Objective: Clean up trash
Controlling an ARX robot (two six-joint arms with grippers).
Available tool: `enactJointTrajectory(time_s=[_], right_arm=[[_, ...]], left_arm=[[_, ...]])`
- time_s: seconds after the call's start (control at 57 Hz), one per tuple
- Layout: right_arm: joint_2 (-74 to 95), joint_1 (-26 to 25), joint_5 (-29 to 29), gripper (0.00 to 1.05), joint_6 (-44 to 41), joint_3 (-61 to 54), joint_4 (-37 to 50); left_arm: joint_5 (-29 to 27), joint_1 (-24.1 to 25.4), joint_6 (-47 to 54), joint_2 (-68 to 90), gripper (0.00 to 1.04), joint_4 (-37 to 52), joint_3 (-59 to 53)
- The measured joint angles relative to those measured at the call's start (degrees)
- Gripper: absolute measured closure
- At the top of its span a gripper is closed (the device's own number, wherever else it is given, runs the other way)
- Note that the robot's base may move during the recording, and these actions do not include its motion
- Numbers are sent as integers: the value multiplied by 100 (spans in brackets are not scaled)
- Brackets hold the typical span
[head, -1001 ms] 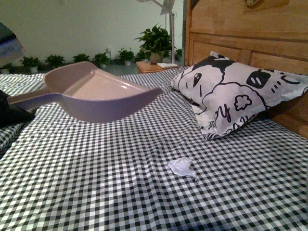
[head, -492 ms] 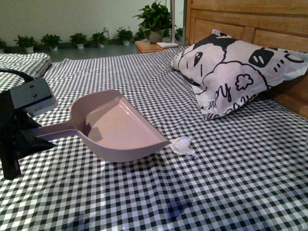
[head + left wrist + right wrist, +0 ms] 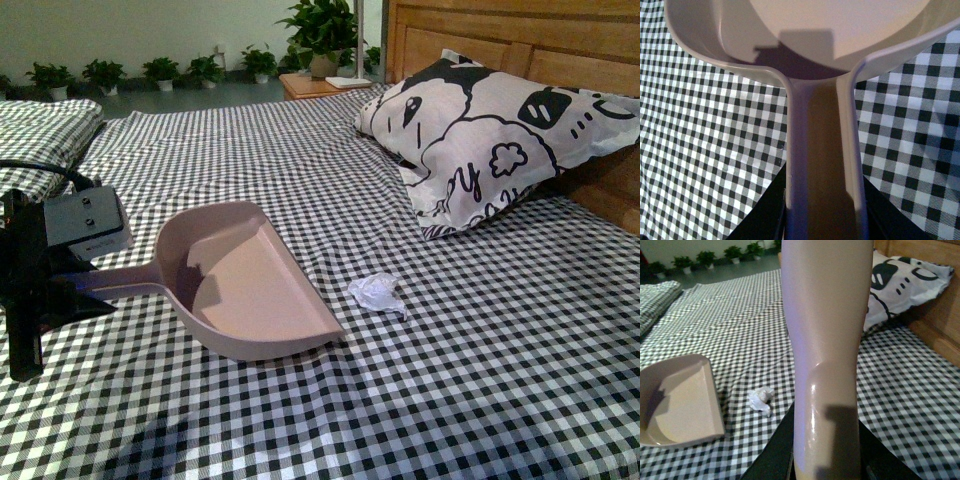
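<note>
**Trash [image 3: 377,293] stays put, dustpan [image 3: 250,285] lip backs off**

Same spot for the trash on the checked sheet [image 3: 450,400], but the pan lip that was nudging it half a second ago now lies just apart from it, gap open. My left gripper [image 3: 75,285] is clamped on the pan's handle. My right gripper [image 3: 825,467] is closed round a pale handle [image 3: 825,340], working end out of shot.

Risks as I read them: that wad looks feather-light, so a fast sweep could flick it past the lip or off toward the pillow [image 3: 480,130]. The soft sheet could also ruck under the pan and let the wad slip beneath.

Front view shows nothing of my right arm. The right wrist view does, with wad and pan mouth near each other. Left wrist view gives only the handle and an empty bowl.
</note>
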Motion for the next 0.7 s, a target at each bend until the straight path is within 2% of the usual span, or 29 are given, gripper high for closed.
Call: enactJointTrajectory(time_s=[0.105, 0.246, 0.702], right_arm=[[890, -326, -389, 86, 68, 1137, -225], [1985, -332, -748, 86, 70, 2256, -538], [5250, 245, -708, 86, 42, 4889, -1335]], left_arm=[[35, -13, 74, 17, 78, -92, 81], [9, -7, 245, 94, 78, -203, 188], [267, 33, 238, 562, 78, -645, 791]])
